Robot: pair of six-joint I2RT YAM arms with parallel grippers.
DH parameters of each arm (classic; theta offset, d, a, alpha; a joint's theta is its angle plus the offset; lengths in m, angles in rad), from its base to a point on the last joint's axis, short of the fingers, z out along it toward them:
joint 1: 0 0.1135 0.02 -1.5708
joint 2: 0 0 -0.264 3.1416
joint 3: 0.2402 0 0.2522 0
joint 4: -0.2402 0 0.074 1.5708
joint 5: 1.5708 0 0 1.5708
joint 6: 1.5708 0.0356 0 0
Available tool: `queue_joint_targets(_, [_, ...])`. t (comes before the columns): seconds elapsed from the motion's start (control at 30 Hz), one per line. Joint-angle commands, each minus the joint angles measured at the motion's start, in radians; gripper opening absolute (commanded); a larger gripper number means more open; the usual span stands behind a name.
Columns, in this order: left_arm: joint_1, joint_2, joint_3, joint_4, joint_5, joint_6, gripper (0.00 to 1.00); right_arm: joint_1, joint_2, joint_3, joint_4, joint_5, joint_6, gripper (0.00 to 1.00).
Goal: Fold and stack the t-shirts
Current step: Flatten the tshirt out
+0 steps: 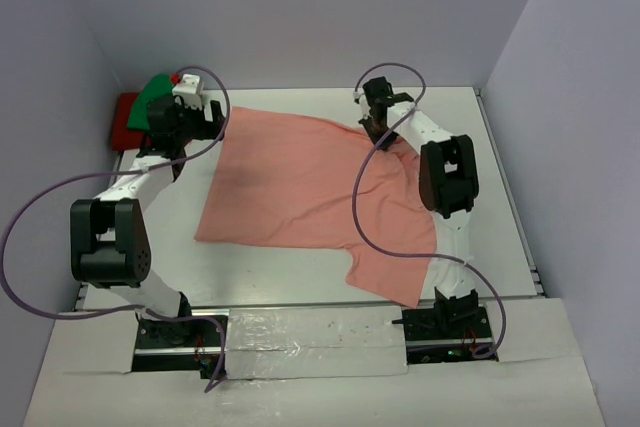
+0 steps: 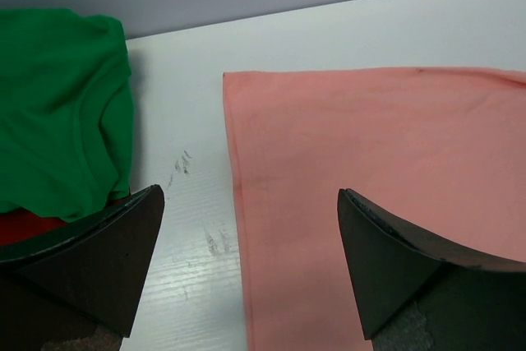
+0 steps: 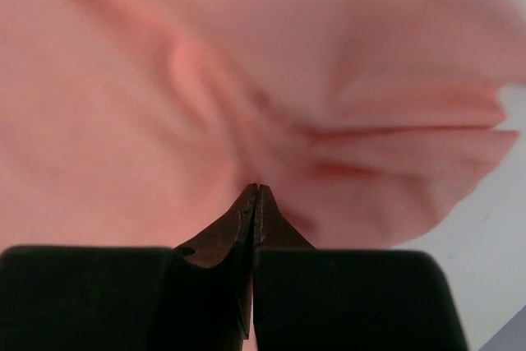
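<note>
Two pairs of jaws stand at the far edge of the pink shirt (image 1: pixel 300 187), which is spread over the middle of the worktop (image 1: pixel 495 147). The right jaws are pinched shut on a small fold; the left jaws gape wide, empty, straddling its corner. That thin pinch may slip, or the left may miss the cloth, skewing the fold.

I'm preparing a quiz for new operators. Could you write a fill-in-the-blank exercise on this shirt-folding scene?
1. The green shirt lies on a second shirt, which is ____.
2. The left gripper hangs with its jaws ____.
3. The right gripper is ____ on the salmon-pink shirt.
Missing words: red; open; shut.
</note>
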State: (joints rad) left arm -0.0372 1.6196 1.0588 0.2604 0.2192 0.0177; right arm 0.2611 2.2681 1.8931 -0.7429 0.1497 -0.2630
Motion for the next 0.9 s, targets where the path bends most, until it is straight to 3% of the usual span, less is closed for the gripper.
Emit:
queue_joint_targets(0.0, [0.006, -0.062, -0.014, 0.042, 0.025, -0.005, 0.96, 0.043, -0.131, -0.084, -0.056, -0.059, 0.034, 0.00])
queue_joint_targets(0.2, [0.010, -0.081, -0.026, 0.043, 0.034, -0.005, 0.96, 0.059, -0.153, -0.143, -0.040, -0.036, 0.047, 0.04])
queue_joint_targets(0.23, [0.008, -0.079, -0.028, 0.045, 0.034, -0.007, 0.96, 0.058, -0.154, -0.144, -0.015, 0.023, 0.035, 0.11])
queue_joint_targets(0.27, [0.010, -0.078, -0.028, 0.046, 0.034, -0.005, 0.96, 0.056, -0.154, -0.144, 0.012, 0.052, 0.027, 0.26])
queue_joint_targets(0.37, [0.011, -0.073, -0.026, 0.053, 0.029, -0.009, 0.96, 0.027, -0.112, -0.106, 0.106, 0.134, 0.024, 0.48])
queue_joint_targets(0.57, [0.022, -0.086, -0.057, 0.080, 0.020, -0.009, 0.96, -0.094, 0.066, 0.232, 0.128, 0.255, 0.112, 0.51])
queue_joint_targets(0.73, [0.030, -0.101, -0.082, 0.083, 0.017, -0.009, 0.96, -0.192, 0.088, 0.279, 0.178, 0.208, 0.192, 0.52])
queue_joint_targets(0.87, [0.036, -0.115, -0.089, 0.071, 0.022, -0.009, 0.96, -0.284, 0.135, 0.368, 0.098, 0.148, 0.257, 0.53])
